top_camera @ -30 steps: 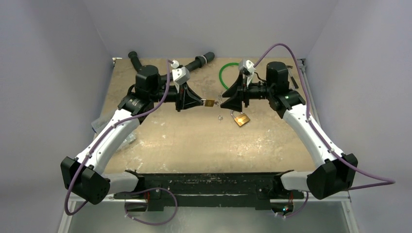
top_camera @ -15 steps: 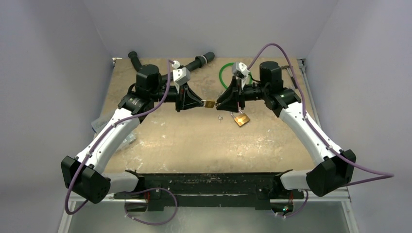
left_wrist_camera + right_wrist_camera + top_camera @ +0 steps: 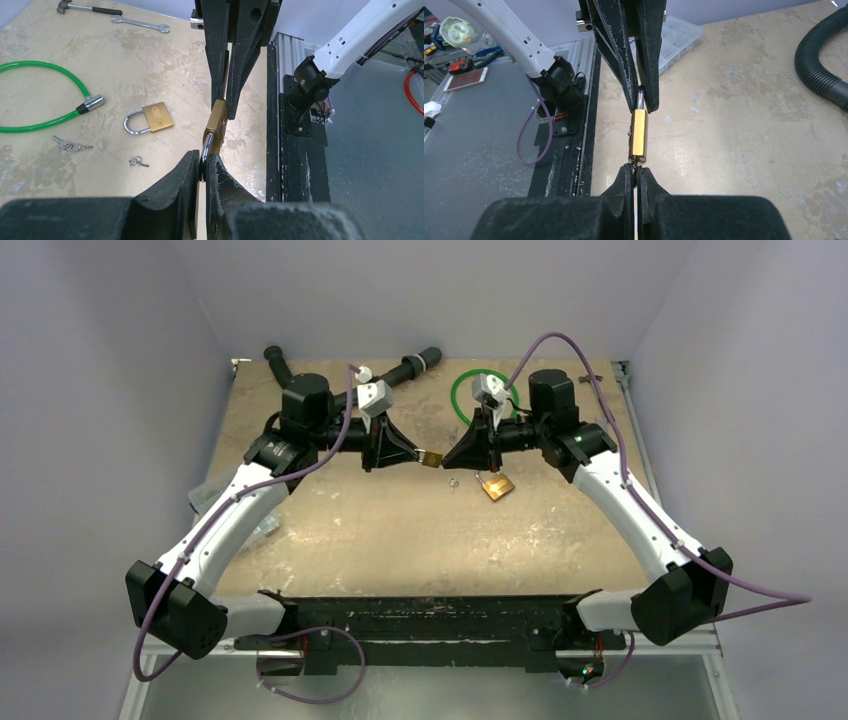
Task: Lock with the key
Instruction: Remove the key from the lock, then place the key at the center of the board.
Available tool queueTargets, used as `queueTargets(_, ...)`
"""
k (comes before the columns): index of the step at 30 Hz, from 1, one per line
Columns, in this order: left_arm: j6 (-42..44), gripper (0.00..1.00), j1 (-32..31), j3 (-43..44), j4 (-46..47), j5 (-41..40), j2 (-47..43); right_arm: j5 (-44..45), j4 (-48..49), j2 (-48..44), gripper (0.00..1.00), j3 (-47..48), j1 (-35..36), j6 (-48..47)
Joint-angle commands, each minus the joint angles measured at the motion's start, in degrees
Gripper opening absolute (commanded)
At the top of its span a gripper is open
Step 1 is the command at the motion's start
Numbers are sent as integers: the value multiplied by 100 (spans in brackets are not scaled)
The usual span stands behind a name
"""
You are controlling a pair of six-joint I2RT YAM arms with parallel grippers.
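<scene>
From above, my left gripper [image 3: 418,456] and my right gripper [image 3: 447,460] meet nose to nose over the far half of the table [image 3: 400,530]. The lock [image 3: 432,458] is held in the air between them. A second padlock [image 3: 496,486] lies flat on the table just on the near side of my right gripper. A green cable loop [image 3: 478,390] lies behind that gripper, and a black hose [image 3: 410,368] lies by the far edge

Through my left wrist camera, my left fingers [image 3: 187,170] are pressed together on the lock's silver shackle [image 3: 205,145], pinching it. The brass body slants away toward my right gripper, whose tips are closed at its far end. On the table to the left lie the second padlock, a bunch of keys [image 3: 70,146] and a smaller loose key [image 3: 136,161]. Farther off are a hammer [image 3: 75,7] and a wrench [image 3: 140,22]. Any stamp on the brass is too small for me to read

Through my right wrist camera, my right fingers [image 3: 624,182] are pressed together right under the lock's keyhole end. They pinch the key [image 3: 636,169], of which only a thin sliver shows between my pads. The lock stands edge-on in line with my fingers, its shackle clamped at the far end by my left gripper
</scene>
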Motion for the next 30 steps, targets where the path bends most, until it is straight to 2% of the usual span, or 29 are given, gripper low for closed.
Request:
queueTargets(1, 116, 0, 24, 222, 251, 39, -72, 1, -640, -58, 0, 273, 1, -542)
queueTargets(7, 133, 0, 100, 216, 243, 14, -105, 125, -1328, -17, 0, 258, -219, -1093)
queueTargets(18, 303, 0, 211, 166, 112, -53, -24, 168, -1913, -92, 0, 62, -877, -1603)
queueTargets(23, 381, 0, 206, 157, -45, -211, 132, 707, -2197, -145, 0, -349, -1004, -2212)
queueTargets(26, 137, 0, 205, 46, 150, -356, 165, 1197, -2416, -116, 0, -678, -968, -2783)
queueTargets(30, -204, 0, 214, -116, 459, -837, 203, 1881, -1582, -126, 0, -1293, -704, -2431)
